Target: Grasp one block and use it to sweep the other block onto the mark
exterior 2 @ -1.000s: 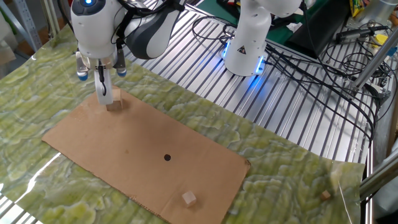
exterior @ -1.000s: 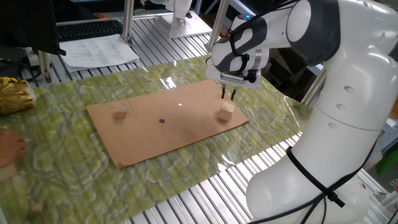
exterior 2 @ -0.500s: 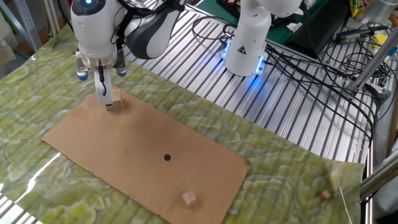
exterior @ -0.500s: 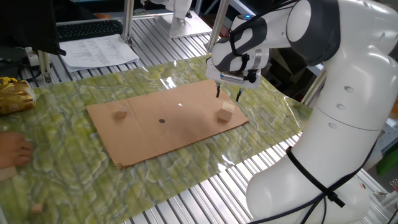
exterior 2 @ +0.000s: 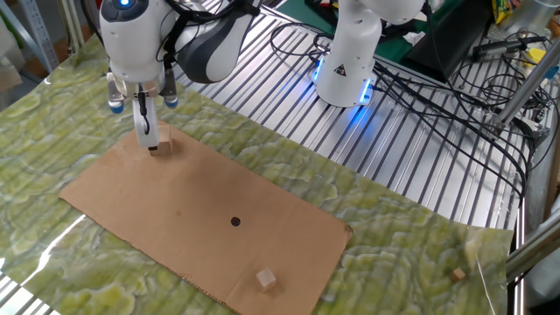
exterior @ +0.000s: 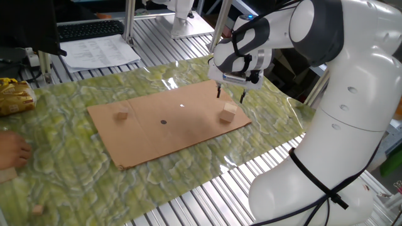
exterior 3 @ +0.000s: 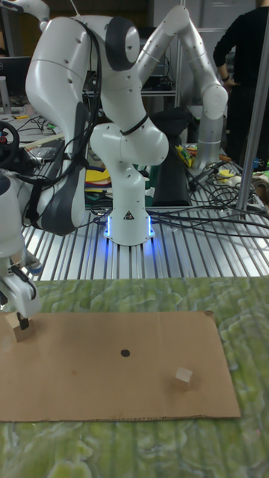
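the pincer [exterior: 231, 96] hangs spread just above the larger block [exterior: 228, 112], fingertips clear of it, near one end of the cardboard [exterior: 176, 135]. the smaller block [exterior: 122, 115] sits toward the other end, well apart. the mark [exterior: 163, 122] lies between the two cubes on the cardboard, which rests on the tabletop [exterior: 75, 169].

Black warning triangle on robot base [exterior 2: 342, 68], printed sheet [exterior: 100, 50] text too small to read
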`<state>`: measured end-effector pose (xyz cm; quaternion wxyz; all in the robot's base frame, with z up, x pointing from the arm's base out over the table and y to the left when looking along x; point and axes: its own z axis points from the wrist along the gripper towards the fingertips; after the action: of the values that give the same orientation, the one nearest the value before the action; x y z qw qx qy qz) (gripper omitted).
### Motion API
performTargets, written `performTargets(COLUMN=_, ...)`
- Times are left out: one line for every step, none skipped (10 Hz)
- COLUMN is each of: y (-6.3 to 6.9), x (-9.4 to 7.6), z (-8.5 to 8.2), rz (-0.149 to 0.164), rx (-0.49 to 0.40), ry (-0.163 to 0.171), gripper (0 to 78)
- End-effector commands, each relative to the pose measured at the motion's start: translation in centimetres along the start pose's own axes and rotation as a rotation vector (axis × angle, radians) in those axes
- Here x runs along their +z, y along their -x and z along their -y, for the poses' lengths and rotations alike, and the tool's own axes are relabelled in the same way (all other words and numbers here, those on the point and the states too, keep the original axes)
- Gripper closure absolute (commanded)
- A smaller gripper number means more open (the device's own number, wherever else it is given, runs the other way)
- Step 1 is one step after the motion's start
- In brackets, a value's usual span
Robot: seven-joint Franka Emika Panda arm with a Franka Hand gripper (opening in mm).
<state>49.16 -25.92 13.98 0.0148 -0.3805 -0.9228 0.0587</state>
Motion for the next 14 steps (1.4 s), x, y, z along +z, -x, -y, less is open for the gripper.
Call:
performTargets(y=-0.6, x=1.3, z=1.6, rz=-0.087, rx=-0.038, ry=0.088, gripper=0.1)
performTargets(y=-0.5, x=1.4, z=1.9, rz=-0.086, rx=-0.038, ry=0.097, gripper=0.1)
performTargets(y=-0.5, x=1.4, z=2.0, rz=-0.085, rx=-0.036, ry=0.099, gripper=0.1)
performTargets(y=-0.6, x=1.5, z=2.0, rz=-0.084, rx=-0.035, ry=0.098, gripper=0.1)
performTargets(y=-0.7, x=1.6, z=2.2, rz=-0.077, rx=-0.027, ry=0.101, gripper=0.1)
performTargets(y=-0.8, x=1.8, z=2.2, rz=-0.072, rx=-0.023, ry=0.107, gripper=0.1)
performTargets(y=-0.9, x=2.0, z=2.2, rz=-0.066, rx=-0.019, ry=0.113, gripper=0.1)
performTargets(y=-0.9, x=2.3, z=2.2, rz=-0.06, rx=-0.008, ry=0.119, gripper=0.1)
performTargets(y=-0.9, x=2.5, z=2.2, rz=-0.056, rx=-0.006, ry=0.122, gripper=0.1)
performTargets(y=-1.0, x=3.2, z=2.1, rz=-0.048, rx=-0.007, ry=0.132, gripper=0.1)
performTargets(y=-1.0, x=3.4, z=2.1, rz=-0.047, rx=-0.009, ry=0.133, gripper=0.1)
performTargets(y=-1.0, x=4.0, z=2.1, rz=-0.047, rx=-0.014, ry=0.136, gripper=0.1)
performTargets(y=-1.1, x=4.2, z=2.1, rz=-0.047, rx=-0.014, ry=0.142, gripper=0.1)
performTargets(y=-1.1, x=4.3, z=2.1, rz=-0.046, rx=-0.015, ry=0.143, gripper=0.1)
